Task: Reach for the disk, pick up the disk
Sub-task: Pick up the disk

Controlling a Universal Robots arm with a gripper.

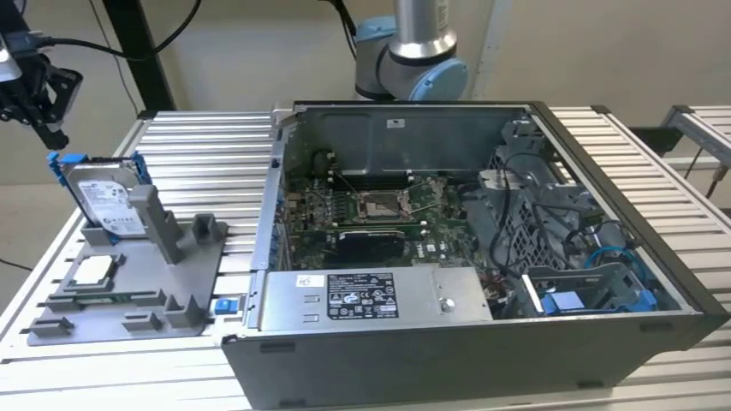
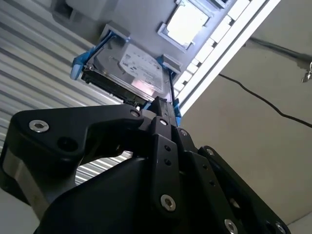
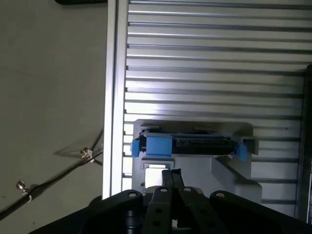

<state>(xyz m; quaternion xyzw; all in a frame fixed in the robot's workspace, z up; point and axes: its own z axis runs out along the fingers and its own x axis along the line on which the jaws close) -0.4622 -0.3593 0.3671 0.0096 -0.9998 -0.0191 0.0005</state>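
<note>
The end effector (image 1: 48, 128) hangs closed, its fingers pressed together and gripping nothing. Just below its fingertips, apart from them, the disk (image 1: 103, 201) stands on edge in a grey holder (image 1: 183, 282) on the slatted counter (image 1: 205, 145) (blue rails frame the disk's ends). An open computer case (image 1: 480, 257) sits well away from the end effector.

An open computer case (image 1: 457, 368) takes up the middle and right of the exterior view on a slatted metal worktop (image 1: 205, 154), with its motherboard (image 1: 365, 210) and labelled power supply (image 1: 365, 295) exposed. At lower left a grey holder (image 1: 183, 274) carries a small square chip (image 1: 94, 270) lying flat.
</note>
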